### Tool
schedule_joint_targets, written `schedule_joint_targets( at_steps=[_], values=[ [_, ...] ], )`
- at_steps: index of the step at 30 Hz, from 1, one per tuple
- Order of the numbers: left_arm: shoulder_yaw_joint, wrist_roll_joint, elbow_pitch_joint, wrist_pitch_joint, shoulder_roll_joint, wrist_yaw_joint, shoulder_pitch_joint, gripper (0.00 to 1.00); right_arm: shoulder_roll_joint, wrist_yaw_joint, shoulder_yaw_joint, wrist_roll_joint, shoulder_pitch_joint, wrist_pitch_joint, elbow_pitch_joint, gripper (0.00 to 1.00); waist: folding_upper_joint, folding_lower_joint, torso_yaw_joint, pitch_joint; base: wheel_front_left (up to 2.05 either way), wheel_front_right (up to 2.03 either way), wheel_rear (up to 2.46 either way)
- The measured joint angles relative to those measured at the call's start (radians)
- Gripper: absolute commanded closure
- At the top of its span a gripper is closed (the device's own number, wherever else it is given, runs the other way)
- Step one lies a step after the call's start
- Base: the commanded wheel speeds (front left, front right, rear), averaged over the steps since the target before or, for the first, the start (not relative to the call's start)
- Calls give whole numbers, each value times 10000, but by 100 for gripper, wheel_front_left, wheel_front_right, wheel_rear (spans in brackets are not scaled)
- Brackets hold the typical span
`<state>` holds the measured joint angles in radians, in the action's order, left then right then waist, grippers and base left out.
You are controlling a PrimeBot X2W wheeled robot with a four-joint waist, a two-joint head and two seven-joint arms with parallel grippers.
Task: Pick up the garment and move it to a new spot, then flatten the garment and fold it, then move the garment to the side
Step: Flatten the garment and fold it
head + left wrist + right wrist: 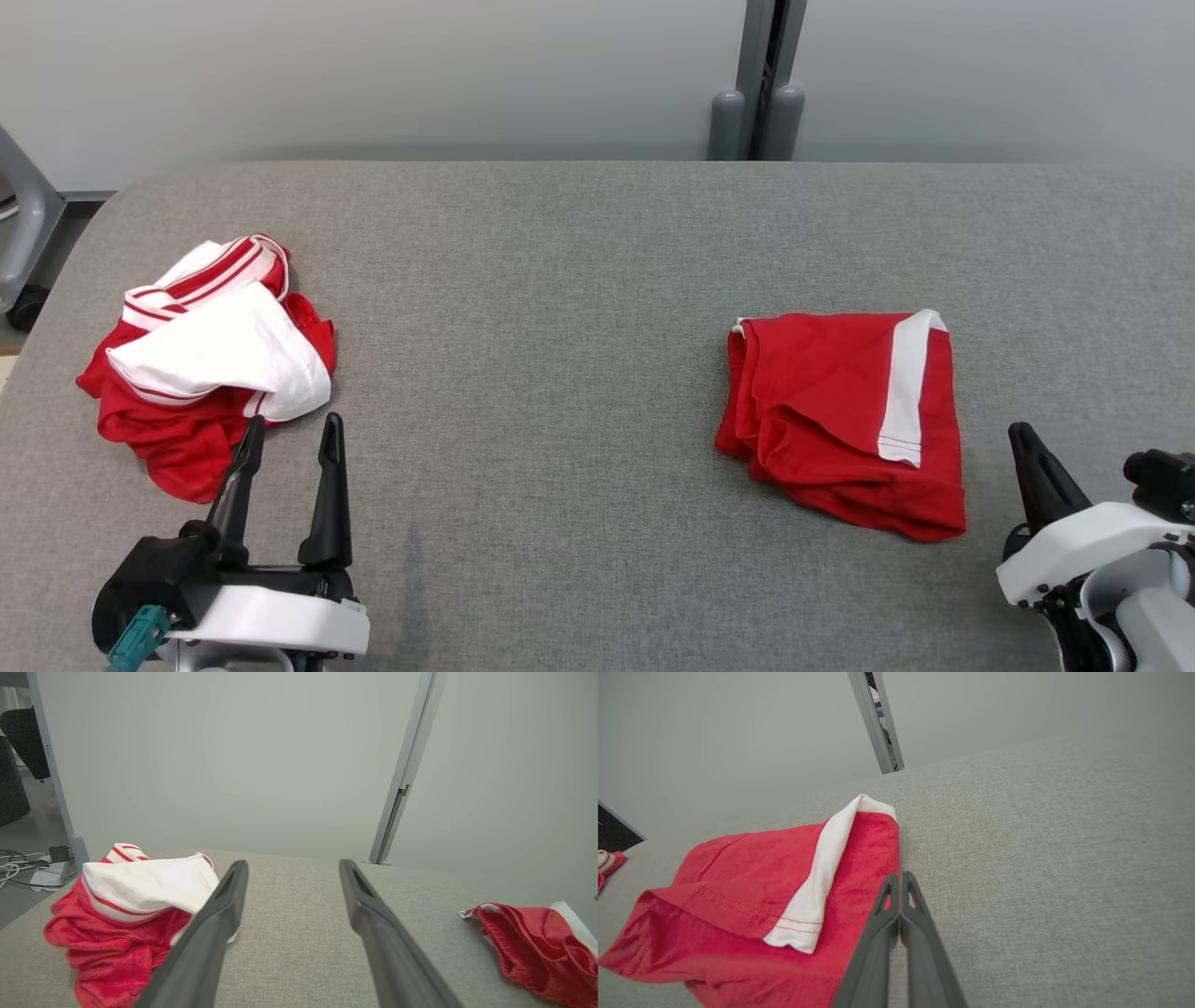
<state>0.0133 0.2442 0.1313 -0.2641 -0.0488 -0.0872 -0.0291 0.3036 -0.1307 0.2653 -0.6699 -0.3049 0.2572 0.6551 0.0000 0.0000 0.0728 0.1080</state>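
A crumpled red and white garment (201,364) lies at the left of the grey fabric table (560,280). My left gripper (292,425) stands open just in front of it, its left fingertip at the cloth's near edge; the left wrist view has that garment (135,896) left of the open gripper (293,863). A second red garment with a white stripe (840,411) lies folded at the right. My right gripper (1022,431) is shut and empty, just right of it. In the right wrist view the shut gripper (900,875) points along the folded garment's (752,872) right edge.
A pale wall runs behind the table, with a grey post (756,112) at the back edge. A grey frame leg (23,233) stands off the table's left end, and cables (18,868) lie on the floor there. Bare table stretches between the two garments.
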Motion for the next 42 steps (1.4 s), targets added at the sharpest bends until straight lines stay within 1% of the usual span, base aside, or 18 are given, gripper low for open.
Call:
schedule_joint_targets(
  at_steps=[4,9,17,30,37,40,42],
  values=[
    [12,-307,123,0,0,-61,-14,0,-167,0,291,98,-383,2,642,100,0,0,147,47,0,0,0],
    [69,-293,284,0,0,-134,-31,0,-343,0,629,109,-794,19,1315,100,0,0,310,127,0,0,0],
    [58,-173,499,0,0,-161,-135,0,-548,0,1127,67,-1424,29,2013,100,0,0,540,285,0,0,0],
    [-316,-29,713,0,2,-128,-401,0,-846,0,1710,-485,-3151,-13,3244,100,0,0,1037,511,0,0,0],
    [-443,123,734,0,0,-71,-435,0,-1014,0,1977,-813,-3688,12,3271,100,0,0,1294,591,0,0,0],
    [-464,155,734,0,0,-27,-434,0,-940,0,2063,-853,-3683,21,3108,100,0,0,1295,544,0,0,0],
    [-453,188,723,0,0,0,-425,0,-821,0,2004,-865,-3624,29,2757,100,0,0,1247,491,0,0,0]
  ],
)
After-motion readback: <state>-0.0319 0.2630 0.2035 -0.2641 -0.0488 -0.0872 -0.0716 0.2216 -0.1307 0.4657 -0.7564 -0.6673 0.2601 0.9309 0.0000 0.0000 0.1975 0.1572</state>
